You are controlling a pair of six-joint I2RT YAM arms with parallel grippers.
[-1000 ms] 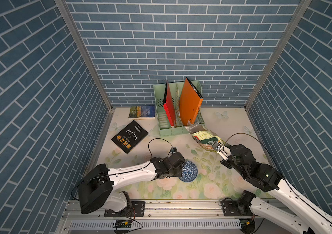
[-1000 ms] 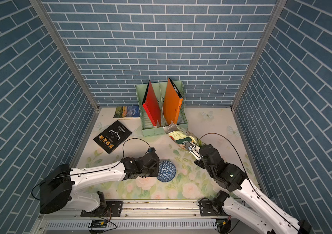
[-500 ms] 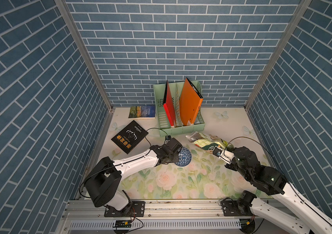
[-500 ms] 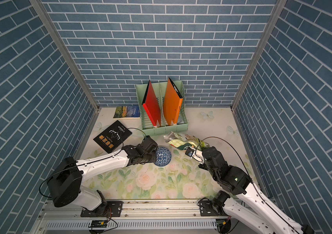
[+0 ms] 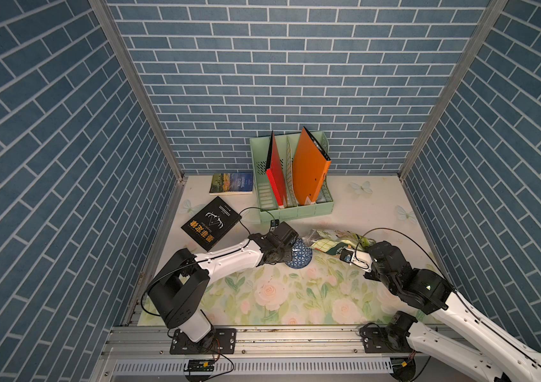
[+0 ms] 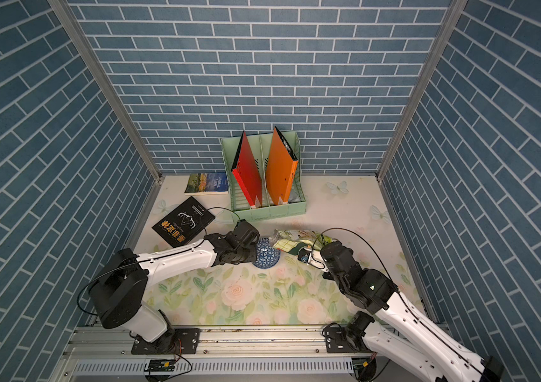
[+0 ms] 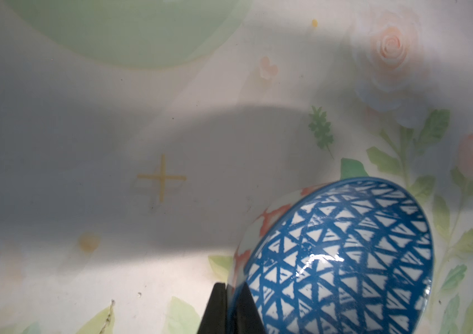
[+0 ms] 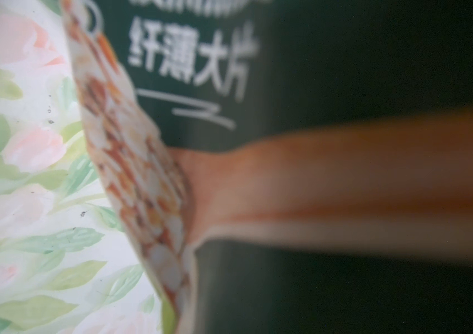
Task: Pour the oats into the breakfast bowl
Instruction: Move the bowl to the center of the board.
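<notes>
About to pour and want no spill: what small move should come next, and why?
Probably level the breakfast bowl first. The left gripper pinches its rim and holds it tilted, patterned inside up in a top view, while the right gripper holds the oat pouch nearly flat beside it.

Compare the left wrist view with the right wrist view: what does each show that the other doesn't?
Only the left wrist view: the breakfast bowl, its rim pinched in the left claw, and a yellow cross mark. Only the right wrist view: the oat pouch, close and blurred, with a dark green panel, white characters and an oat picture. Both: the floral mat.
</notes>
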